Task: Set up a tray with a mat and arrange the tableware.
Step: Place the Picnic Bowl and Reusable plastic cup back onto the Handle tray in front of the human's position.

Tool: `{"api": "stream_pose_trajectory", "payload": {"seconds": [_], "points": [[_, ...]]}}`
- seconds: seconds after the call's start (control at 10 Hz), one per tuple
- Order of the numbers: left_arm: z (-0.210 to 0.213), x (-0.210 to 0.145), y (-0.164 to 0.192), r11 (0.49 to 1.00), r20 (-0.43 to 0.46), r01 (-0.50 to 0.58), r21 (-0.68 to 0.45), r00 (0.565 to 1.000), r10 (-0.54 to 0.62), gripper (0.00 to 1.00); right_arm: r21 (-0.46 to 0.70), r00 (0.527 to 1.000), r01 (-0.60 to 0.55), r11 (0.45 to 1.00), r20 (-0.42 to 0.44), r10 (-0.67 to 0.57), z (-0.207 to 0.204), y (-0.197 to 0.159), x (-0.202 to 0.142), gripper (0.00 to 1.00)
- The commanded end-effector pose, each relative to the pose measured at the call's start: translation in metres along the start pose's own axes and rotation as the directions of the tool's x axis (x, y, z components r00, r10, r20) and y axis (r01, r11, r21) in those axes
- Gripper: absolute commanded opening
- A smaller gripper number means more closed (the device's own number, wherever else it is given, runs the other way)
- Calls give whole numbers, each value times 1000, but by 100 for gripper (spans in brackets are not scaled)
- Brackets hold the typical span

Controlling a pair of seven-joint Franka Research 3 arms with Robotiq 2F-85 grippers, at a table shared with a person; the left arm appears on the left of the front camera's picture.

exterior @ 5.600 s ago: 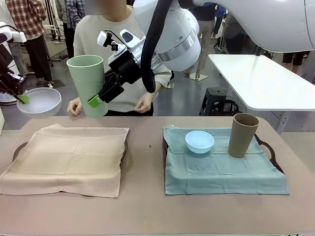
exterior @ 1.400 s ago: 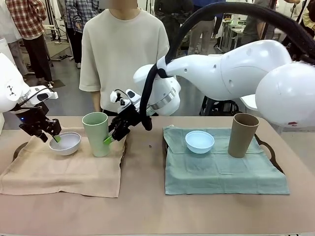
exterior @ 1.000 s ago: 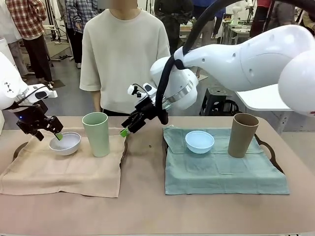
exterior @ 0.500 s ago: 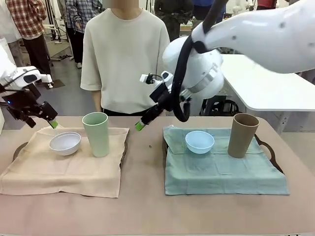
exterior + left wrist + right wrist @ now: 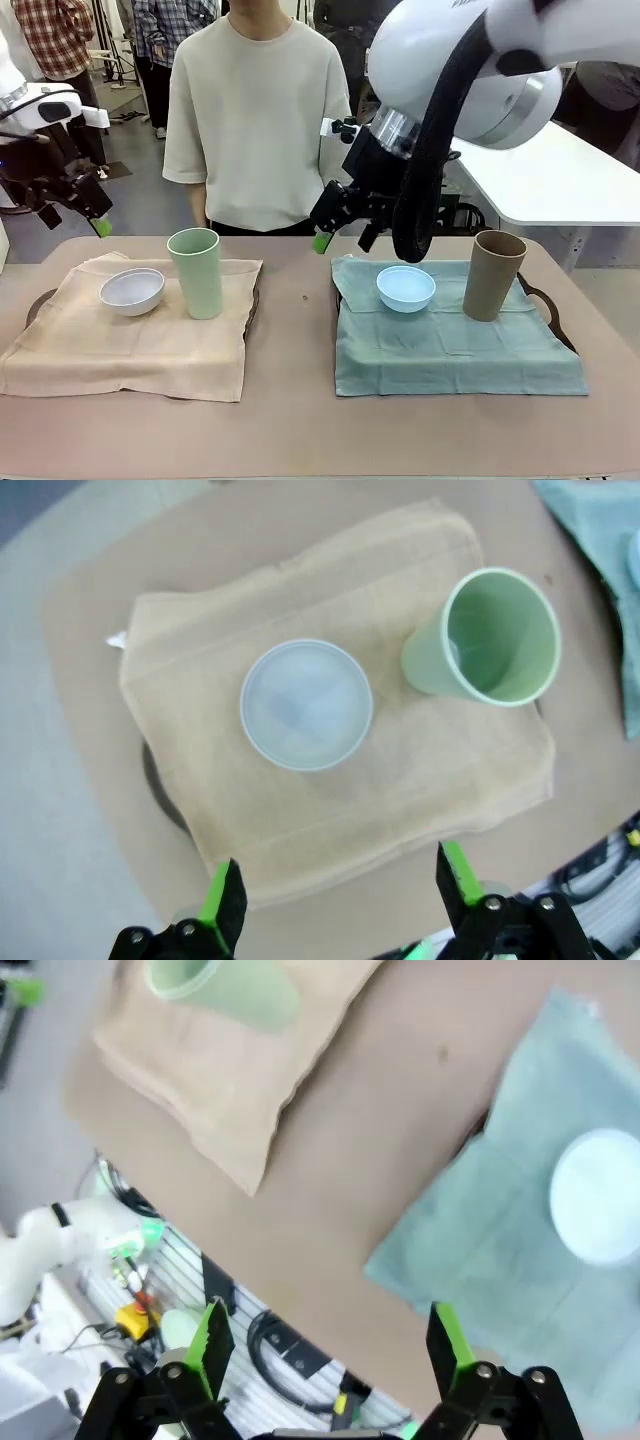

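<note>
The left claw (image 5: 72, 212) hangs in the air above the tabletop's left edge, its green-padded fingers spread apart and gripping nothing. A second and a half ago it was down at the white bowl (image 5: 132, 291); it has since let go and risen clear. The right claw (image 5: 343, 230) is also spread apart and empty, hovering above the far edge near the middle of the tabletop (image 5: 300, 400). Earlier it was pinching the rim of the green tumbler (image 5: 196, 272), and has since pulled away to the right and upward.

From the left wrist camera, the left claw (image 5: 335, 900) looks straight down on the white bowl (image 5: 306, 704) and the green tumbler (image 5: 490, 640), which sit side by side on the beige mat (image 5: 380, 780).

The white bowl is small, round and shallow, and rests on the far part of the beige mat (image 5: 130, 340) by the left edge. The green tumbler stands upright just to its right, apart from it, tall and without a handle. Toward the right edge, a teal mat (image 5: 450, 350) covers a dark tray (image 5: 548, 300). On it sits the light blue bowl (image 5: 405, 288), and the tan tumbler (image 5: 493, 274) stands upright farther right. A person (image 5: 258, 110) stands at the far edge.
</note>
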State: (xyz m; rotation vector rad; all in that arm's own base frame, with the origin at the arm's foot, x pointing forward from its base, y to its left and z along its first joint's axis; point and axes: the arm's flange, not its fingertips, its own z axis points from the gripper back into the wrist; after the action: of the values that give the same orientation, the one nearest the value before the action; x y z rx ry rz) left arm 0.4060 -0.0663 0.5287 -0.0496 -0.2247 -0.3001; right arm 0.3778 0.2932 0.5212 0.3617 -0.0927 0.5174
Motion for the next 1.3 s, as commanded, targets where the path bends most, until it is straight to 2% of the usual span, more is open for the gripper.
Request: {"api": "stream_pose_trajectory", "payload": {"seconds": [0.0,0.1,0.2,1.2], "points": [[12,0,-17,997,-1,-33,75,999,33,100,-44,994,77,996,-72,-80,16,18,3,100],[17,-2,-19,993,-9,-50,109,999,52,100,-86,989,104,991,-92,-112,18,19,3,100],[9,0,-12,1000,5,-7,25,1000,7,100,-35,998,54,998,-27,-55,13,10,-5,100],[9,0,-12,1000,5,-7,25,1000,7,100,-35,998,54,998,-27,-55,13,10,-5,100]]}}
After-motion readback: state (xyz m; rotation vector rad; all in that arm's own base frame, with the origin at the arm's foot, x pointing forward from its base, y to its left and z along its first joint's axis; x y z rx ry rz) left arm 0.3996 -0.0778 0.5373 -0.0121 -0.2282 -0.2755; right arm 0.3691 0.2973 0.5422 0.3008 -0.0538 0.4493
